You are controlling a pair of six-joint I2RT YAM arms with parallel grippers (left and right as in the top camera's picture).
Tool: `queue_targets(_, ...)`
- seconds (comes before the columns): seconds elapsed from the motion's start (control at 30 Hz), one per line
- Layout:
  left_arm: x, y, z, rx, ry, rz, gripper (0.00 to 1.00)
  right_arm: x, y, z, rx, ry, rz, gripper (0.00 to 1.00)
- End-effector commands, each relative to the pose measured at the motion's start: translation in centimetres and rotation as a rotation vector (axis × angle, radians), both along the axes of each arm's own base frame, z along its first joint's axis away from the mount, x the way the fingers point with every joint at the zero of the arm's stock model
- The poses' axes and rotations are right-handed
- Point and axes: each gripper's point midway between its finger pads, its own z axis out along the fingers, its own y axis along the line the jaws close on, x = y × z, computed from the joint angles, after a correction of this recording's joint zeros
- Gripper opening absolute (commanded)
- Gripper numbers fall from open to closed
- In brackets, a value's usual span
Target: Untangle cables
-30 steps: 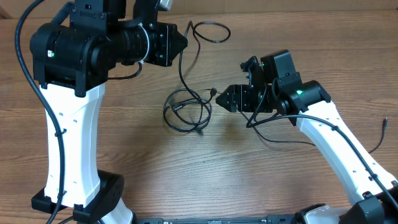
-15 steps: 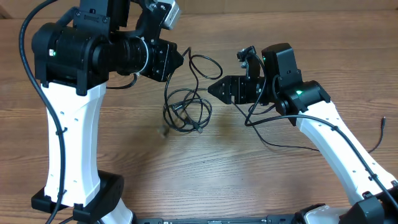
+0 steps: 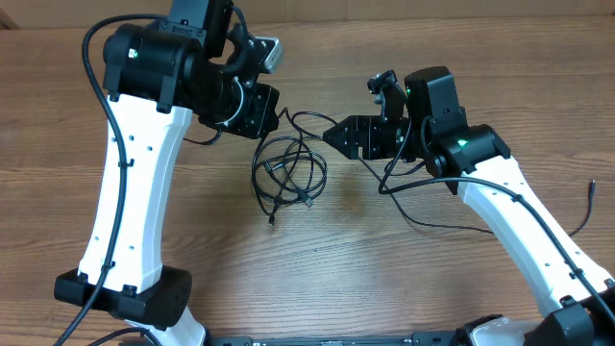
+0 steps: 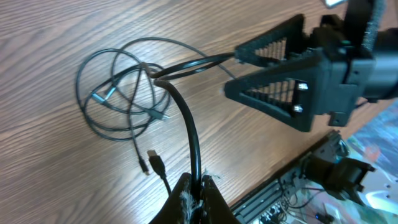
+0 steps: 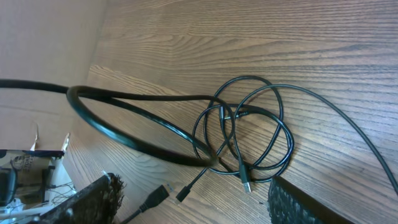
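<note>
The cables (image 3: 288, 171) lie as loose black loops on the table between my two arms, with one plug end trailing toward the front (image 3: 272, 219). My left gripper (image 3: 274, 108) is just behind the loops and is shut on one black cable (image 4: 193, 134), which arcs from its jaws (image 4: 200, 186) down to the loops (image 4: 121, 93). My right gripper (image 3: 332, 135) is open and empty just right of the loops, and the left wrist view shows its fingers apart (image 4: 233, 71). In the right wrist view the loops (image 5: 249, 134) lie ahead of the spread fingers (image 5: 189, 190), with plug ends (image 5: 165, 191) between them.
The table is bare brown wood (image 3: 384, 269). A thin black wire from the loops trails on the table under the right arm to the right. A cardboard box (image 5: 37, 56) shows past the table edge in the right wrist view. The table edge with electronics below shows in the left wrist view (image 4: 323, 174).
My left arm lowered its gripper toward the bundle, dragging its cable so the far loop collapsed into the pile. My right gripper moved up and left, then held still.
</note>
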Motion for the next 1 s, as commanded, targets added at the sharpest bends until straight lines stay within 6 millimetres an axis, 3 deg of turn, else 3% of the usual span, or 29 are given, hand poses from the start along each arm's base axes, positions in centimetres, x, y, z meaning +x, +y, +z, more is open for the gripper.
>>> queue_targets(0.0,-1.3,-1.9,0.5,-0.06,0.012,-0.074,0.04,0.1,0.0,0.0,-0.007,-0.013,-0.002,0.73)
queue_targets(0.13,-2.0,-3.1,0.7,-0.084,0.021,-0.11,0.05,0.6,-0.6,-0.3,-0.039,-0.024,-0.035,0.66)
queue_targets(0.27,-2.3,-3.5,0.7,-0.082,0.021,-0.124,0.06,1.8,-2.4,-1.2,-0.123,-0.021,-0.155,0.29)
queue_targets(0.4,-1.8,-2.6,0.2,-0.021,0.001,-0.1,0.04,2.6,-6.0,-3.1,-0.217,0.087,-0.434,0.04)
queue_targets(0.5,-1.0,-1.3,-0.4,0.06,-0.015,-0.048,0.04,1.8,-9.0,-4.7,-0.273,0.208,-0.668,0.04)
queue_targets(0.57,-0.6,-0.3,-0.7,0.109,-0.018,0.005,0.04,1.2,-9.7,-5.2,-0.287,0.253,-0.727,0.04)
queue_targets(0.77,-0.7,-0.6,-0.7,0.09,-0.006,0.01,0.04,1.2,-6.7,-4.3,-0.243,0.179,-0.472,0.06)
queue_targets(0.83,-0.9,-0.9,-0.5,0.072,0.0,0.003,0.06,0.9,-4.5,-3.3,-0.191,0.123,-0.3,0.14)
queue_targets(0.87,-0.9,-1.0,-0.5,0.069,0.002,0.002,0.06,0.0,-2.2,-2.1,-0.124,0.054,-0.103,0.41)
queue_targets(0.93,-1.0,-1.1,-0.7,0.068,0.008,-0.001,0.06,-0.9,-0.7,-1.2,-0.075,-0.002,0.035,0.61)
queue_targets(0.97,-1.0,-1.1,-0.7,0.069,0.01,-0.002,0.06,-1.1,-0.4,-1.0,-0.064,-0.012,0.06,0.64)
